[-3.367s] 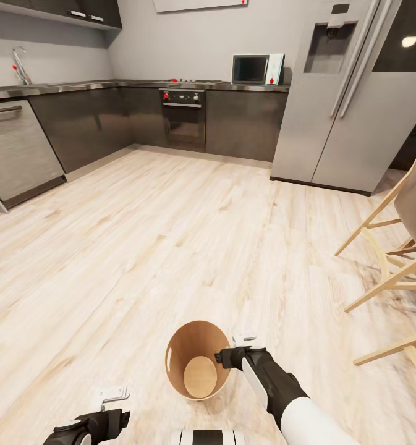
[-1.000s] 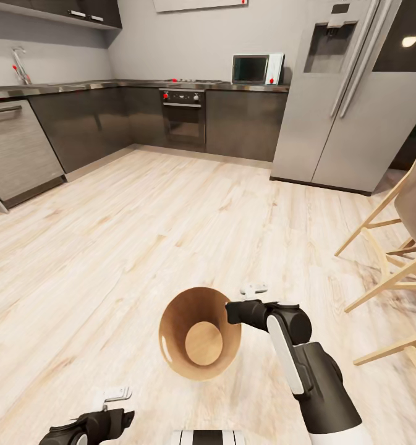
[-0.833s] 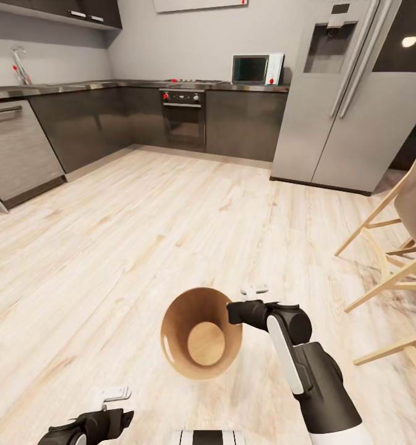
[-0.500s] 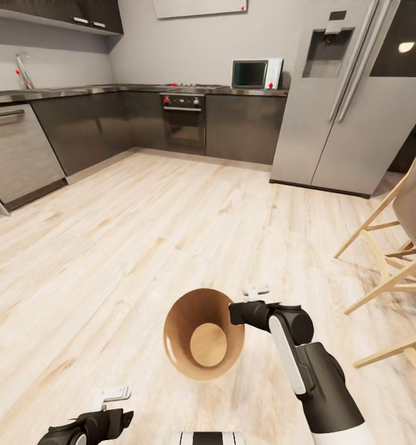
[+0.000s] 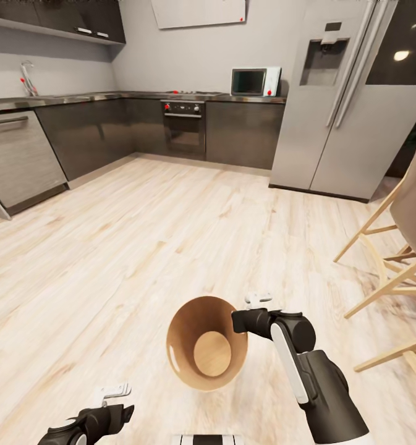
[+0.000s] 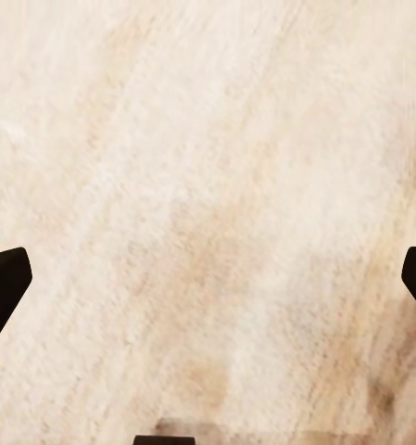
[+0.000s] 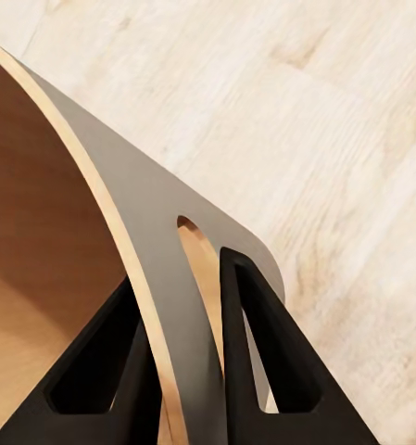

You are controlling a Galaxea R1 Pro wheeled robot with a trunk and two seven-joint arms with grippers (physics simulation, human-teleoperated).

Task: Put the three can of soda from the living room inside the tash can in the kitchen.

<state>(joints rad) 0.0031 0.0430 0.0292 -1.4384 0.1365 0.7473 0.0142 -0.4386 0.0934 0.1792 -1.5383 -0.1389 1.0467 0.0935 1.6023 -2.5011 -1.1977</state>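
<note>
The tash can [image 5: 195,327], a light-brown tapered bin, hangs tilted above the pale floor with its mouth toward the head camera. Its smooth brown inside holds nothing. My right gripper [image 5: 243,319] is shut on the bin's rim at its right side. In the right wrist view the two black fingers [image 7: 263,371] pinch the rim wall [image 7: 143,232] between them. Low at the left, my left gripper [image 5: 113,395] is open over bare floor, its fingertips [image 6: 4,283] wide apart. The soda cans are out of view.
This is the kitchen: a steel fridge [image 5: 350,111] at the back right, dark cabinets [image 5: 245,133] with an oven [image 5: 184,127] and a microwave [image 5: 255,81] along the far wall. Wooden chair legs [image 5: 393,272] stand at the right. Pale wood floor [image 5: 170,235] stretches ahead.
Since 3.4 s ago my right arm has raised and tilted the bin off the floor. In the last second the head view has tipped upward; the bin stays held.
</note>
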